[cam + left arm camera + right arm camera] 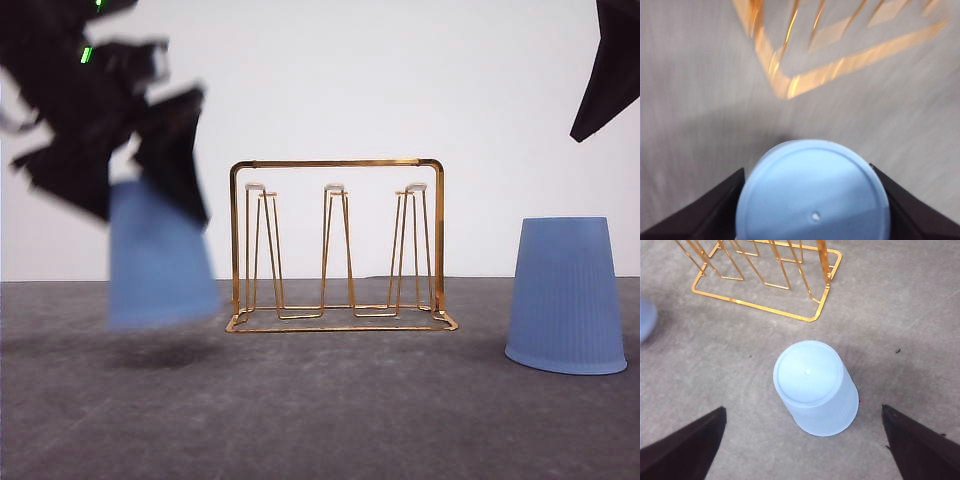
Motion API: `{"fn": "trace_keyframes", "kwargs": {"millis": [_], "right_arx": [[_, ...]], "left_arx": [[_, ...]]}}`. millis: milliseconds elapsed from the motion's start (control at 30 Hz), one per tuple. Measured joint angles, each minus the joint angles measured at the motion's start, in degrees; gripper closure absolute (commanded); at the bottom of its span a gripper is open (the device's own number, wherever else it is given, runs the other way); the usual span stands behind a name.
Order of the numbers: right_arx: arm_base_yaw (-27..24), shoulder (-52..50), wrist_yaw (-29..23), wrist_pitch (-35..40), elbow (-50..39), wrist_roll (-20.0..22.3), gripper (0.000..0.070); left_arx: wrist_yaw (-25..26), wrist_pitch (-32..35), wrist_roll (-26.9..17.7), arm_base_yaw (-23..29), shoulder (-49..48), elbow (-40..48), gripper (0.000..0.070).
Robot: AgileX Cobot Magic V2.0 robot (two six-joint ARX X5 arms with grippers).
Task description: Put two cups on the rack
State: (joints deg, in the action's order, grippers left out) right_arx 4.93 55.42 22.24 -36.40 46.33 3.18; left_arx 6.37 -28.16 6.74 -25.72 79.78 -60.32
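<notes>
Left gripper (150, 170) up off the table, clamped on a light-blue cup (160, 255), cup upside down and hanging clear of the grey surface, shadow beneath. Blurred in the front view, so in motion. Seen from the left wrist camera: dark fingers (710, 210) pressed to both sides of the cup's closed base, corner of the rack (790, 85) ahead, also smeared.

Gold rack (340, 245) at table centre, prongs upright, white tips bare. No cup on it yet.

Second cup (568, 295) standing inverted on the table, right of the rack and apart from it. Right gripper (802, 440) hovering above it, spread wide, holding nothing, cup sitting between the two fingers but untouched.

Risks from here, as a judgement: held cup carried low and fast, rim likely to clip the rack's arched frame and shove the light wire base sideways. Mouth needing to drop over a narrow prong; any tilt, and rim catching the white tip instead of sliding down. Grip on a ribbed tapered wall, possible slip downward. Right side: wide approach over a leaning-looking cup, easy to topple.
</notes>
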Motion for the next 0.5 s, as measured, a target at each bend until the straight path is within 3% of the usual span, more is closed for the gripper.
{"fn": "trace_keyframes", "kwargs": {"millis": [233,500], "right_arx": [[0.00,0.00,0.00,0.00,0.00,0.00,0.0068],[0.00,0.00,0.00,-0.22,0.00,0.00,0.0068]], "left_arx": [[0.00,-3.42,-1.87,-0.83,-1.28,-15.44,0.0392],[-0.03,1.67,-2.99,-1.05,-0.63,-18.11,0.0389]]}}
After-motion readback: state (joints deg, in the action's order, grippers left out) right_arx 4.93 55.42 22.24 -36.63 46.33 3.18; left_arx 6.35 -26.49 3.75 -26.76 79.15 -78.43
